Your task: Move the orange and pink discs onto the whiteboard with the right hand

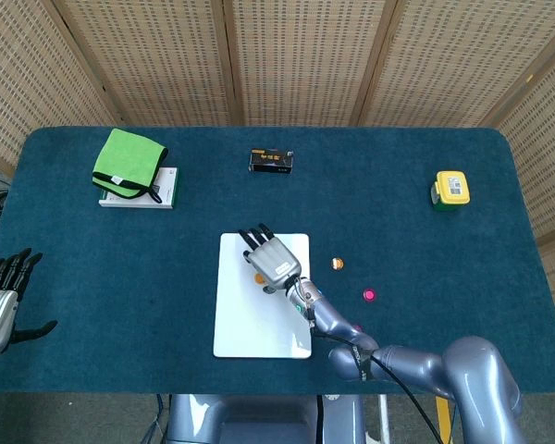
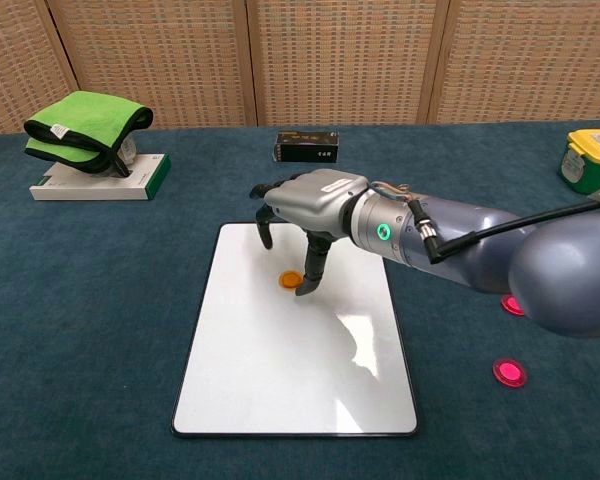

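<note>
The whiteboard [image 1: 259,324] [image 2: 280,370] lies flat mid-table. One orange disc [image 1: 259,277] [image 2: 291,279] lies on its upper part. My right hand [image 1: 270,259] [image 2: 308,205] hovers just over that disc, fingers apart and pointing down, one fingertip [image 2: 306,289] right beside it, gripping nothing. A second orange disc [image 1: 337,264] sits on the cloth to the right of the board; my arm hides it in the chest view. Two pink discs lie further right: one [image 1: 368,295] [image 2: 512,305] partly behind my forearm, the other [image 2: 508,373] nearer the front. My left hand [image 1: 0,296] hangs open at the far left edge.
A green cloth [image 1: 128,159] [image 2: 85,125] lies on a white box at the back left. A small black box [image 1: 271,160] [image 2: 306,147] stands behind the board. A yellow-green container [image 1: 451,189] [image 2: 592,158] sits at the back right.
</note>
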